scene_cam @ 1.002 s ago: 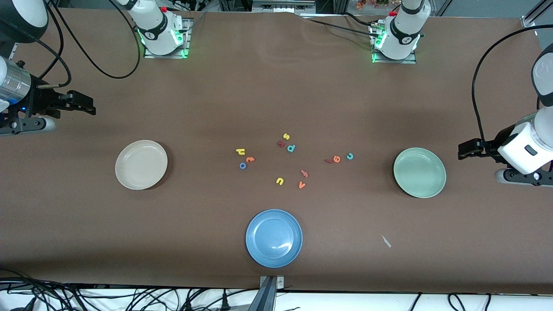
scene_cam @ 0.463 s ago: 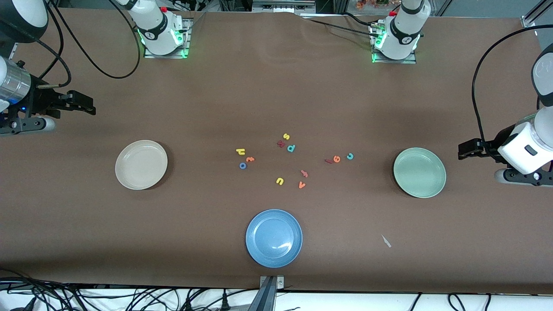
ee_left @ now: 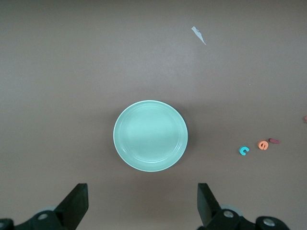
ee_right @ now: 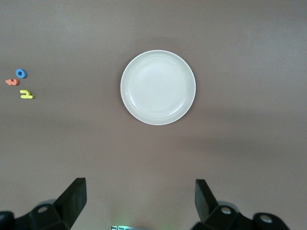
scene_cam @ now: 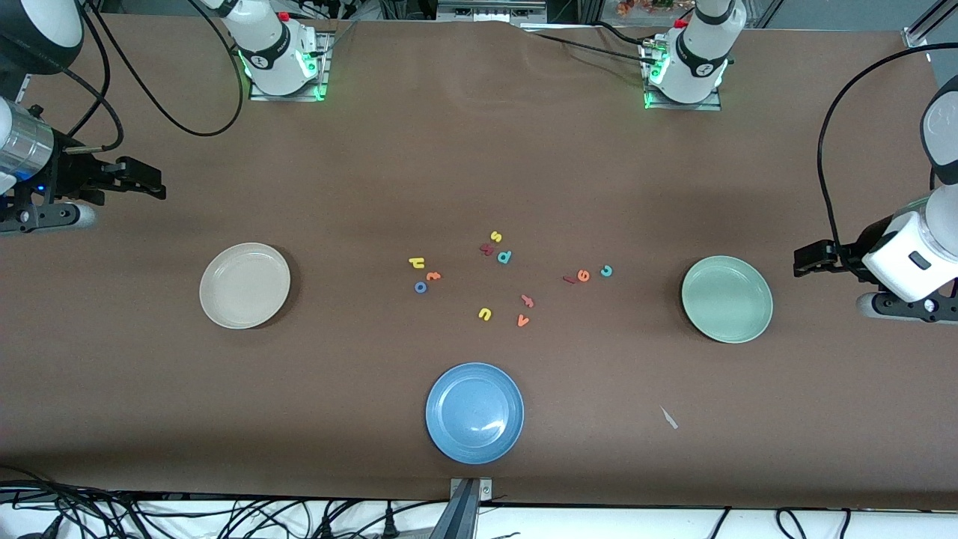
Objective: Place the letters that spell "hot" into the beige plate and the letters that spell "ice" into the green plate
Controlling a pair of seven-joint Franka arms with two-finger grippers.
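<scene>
Beside orange e (scene_cam: 583, 275), dark red i (scene_cam: 569, 280) lies roughly crosswise.

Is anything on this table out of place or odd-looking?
One thing: a small pale scrap lies on the brown table, nearer the camera than the green plate. It looks like a stray bit of litter. All three plates are empty, and the letters are scattered loosely mid-table.

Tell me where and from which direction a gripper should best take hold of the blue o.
The blue o lies flat on the table beside the orange t, so coming straight down from above looks best. Pinch across the ring's outer edge, with the fingers placed away from the t so it is not caught. One finger in the hole might also work.
</scene>
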